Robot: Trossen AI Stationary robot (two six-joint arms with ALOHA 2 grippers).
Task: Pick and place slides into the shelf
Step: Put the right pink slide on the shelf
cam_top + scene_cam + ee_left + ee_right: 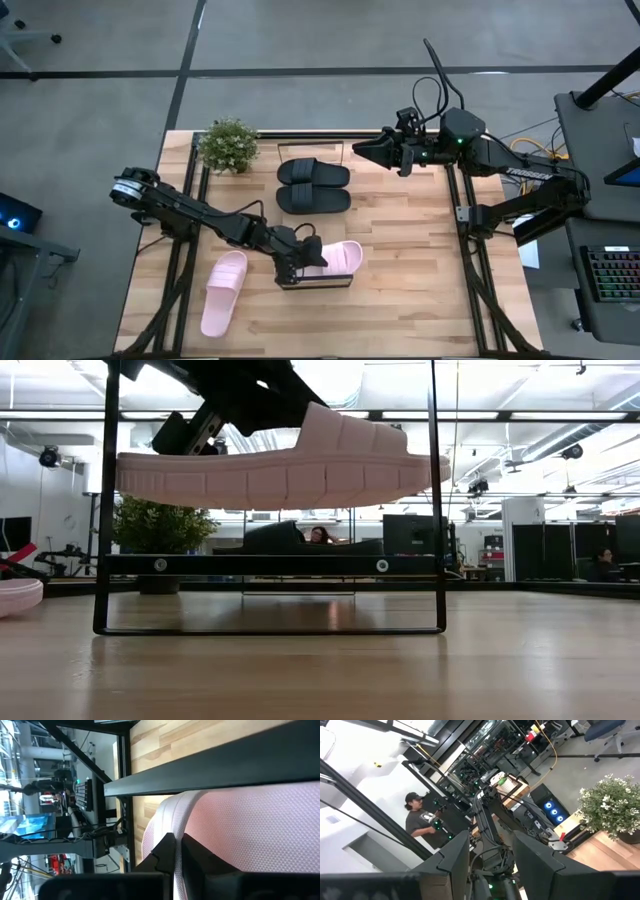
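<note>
My left gripper (303, 262) is shut on one pale pink slide (337, 257) and holds it above the near end of the shelf (315, 286). In the low view this slide (270, 470) hangs level above the shelf's dark front bar (270, 565), inside the frame. The second pink slide (222, 292) lies flat on the table to the left. Both black slides (313, 173) (313, 198) lie side by side, soles down, farther back along the shelf. My right gripper (384, 152) is open and hovers over the table's far right part, touching nothing. My left gripper pinches the pink slide between its two fingers (197, 857) at an edge by the wide strap (167, 822), on the strap's left side. It comes from the table's left, slanting down. The slide is lifted clear, level, sole down, lying across the shelf.
A small potted plant (228, 145) stands at the table's far left, beside the shelf's far end. Bare tabletop lies right of the shelf (410, 250). The shelf's thin uprights (103, 500) flank the held slide. A person (417, 817) is in the room beyond.
</note>
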